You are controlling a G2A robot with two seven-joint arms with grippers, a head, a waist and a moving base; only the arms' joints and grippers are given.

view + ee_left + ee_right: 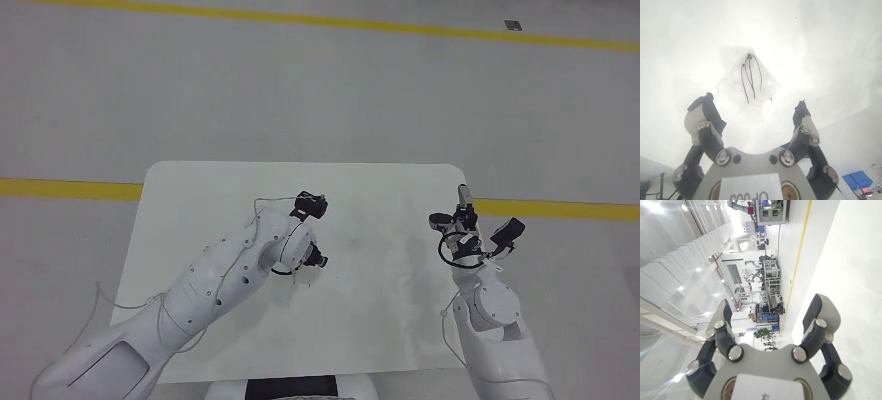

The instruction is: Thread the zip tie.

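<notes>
Several black zip ties [750, 77] lie loose in a shallow clear tray [770, 83] on the white table [200, 200]. My left gripper [755, 103] hangs open above the table just short of the tray, with nothing between its black-padded fingers [706, 108]. From above, the left gripper [318, 232] is over the middle of the table. My right gripper [770, 306] is open and holds nothing; it points out towards the room, level with the floor. In the top view the right gripper [470, 212] is at the table's right edge.
A tiny black scrap [771, 99] lies on the table beside the tray. A yellow floor line [560, 207] runs behind the table on both sides. A blue box [857, 180] sits on the floor beyond the table's edge.
</notes>
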